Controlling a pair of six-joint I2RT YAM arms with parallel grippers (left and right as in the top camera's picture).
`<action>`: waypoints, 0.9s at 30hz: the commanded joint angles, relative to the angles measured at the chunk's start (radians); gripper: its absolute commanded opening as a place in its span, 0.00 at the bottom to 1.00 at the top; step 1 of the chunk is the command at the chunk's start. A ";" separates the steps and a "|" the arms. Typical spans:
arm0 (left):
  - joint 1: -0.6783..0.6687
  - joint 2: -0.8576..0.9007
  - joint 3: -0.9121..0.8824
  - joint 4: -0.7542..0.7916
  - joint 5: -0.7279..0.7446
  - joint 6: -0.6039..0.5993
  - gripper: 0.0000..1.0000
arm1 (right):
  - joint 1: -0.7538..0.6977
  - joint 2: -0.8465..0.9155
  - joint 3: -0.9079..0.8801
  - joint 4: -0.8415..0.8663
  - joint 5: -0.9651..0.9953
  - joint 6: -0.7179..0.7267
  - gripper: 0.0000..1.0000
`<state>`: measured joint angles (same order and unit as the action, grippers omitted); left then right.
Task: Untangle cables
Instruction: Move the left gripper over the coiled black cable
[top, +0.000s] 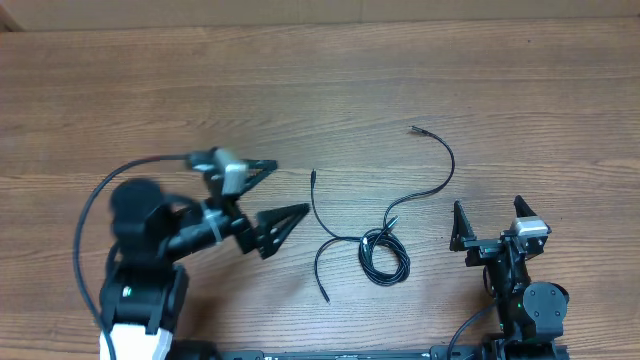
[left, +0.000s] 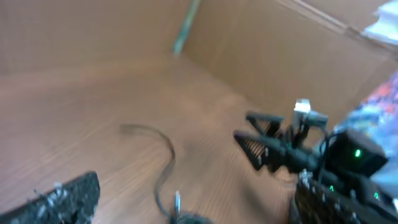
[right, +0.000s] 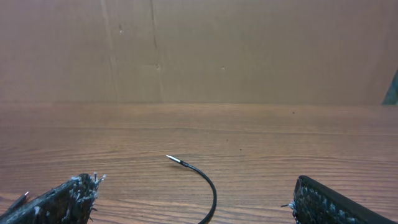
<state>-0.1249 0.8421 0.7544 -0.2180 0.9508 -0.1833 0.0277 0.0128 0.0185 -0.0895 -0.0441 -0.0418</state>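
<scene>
the thin black cables (top: 375, 240) with small metal plug tips lie loose on the brown wood-grain tabletop (top: 500, 80), gathered into a small tangled coil. from that coil one strand arcs away toward the far side and ends in a plug tip. another strand runs along the coil's left in a loose s-bend, with one end farther back than the coil and the other end nearer the robot. nothing touches them.

the left claw (top: 290, 187), black with two pointed triangular fingers, sits to the left of the coil. it is near the leftmost strand but apart from it, with its fingers spread wide and holding nothing. the right claw (top: 487, 205) stands to the right of the coil and apart from it, also spread wide and empty.

in the right wrist view, a curved length of cable with its plug tip lies on the wood ahead of that claw's two fingers, untouched. the left wrist view is blurred and shows a strand curving across the wood. a plain brown cardboard wall (right: 249, 50) rises beyond the coil at the tabletop's far edge.
</scene>
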 joint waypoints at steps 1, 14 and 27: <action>-0.146 0.073 0.086 -0.111 -0.275 0.077 1.00 | 0.005 -0.010 -0.010 0.007 0.009 -0.005 1.00; -0.635 0.305 0.153 -0.276 -0.798 0.081 1.00 | 0.005 -0.010 -0.010 0.007 0.009 -0.005 1.00; -0.655 0.543 0.153 -0.248 -0.515 -0.005 0.99 | 0.005 -0.010 -0.010 0.007 0.009 -0.005 1.00</action>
<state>-0.7727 1.3247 0.8780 -0.4824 0.2996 -0.1608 0.0280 0.0128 0.0185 -0.0895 -0.0444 -0.0422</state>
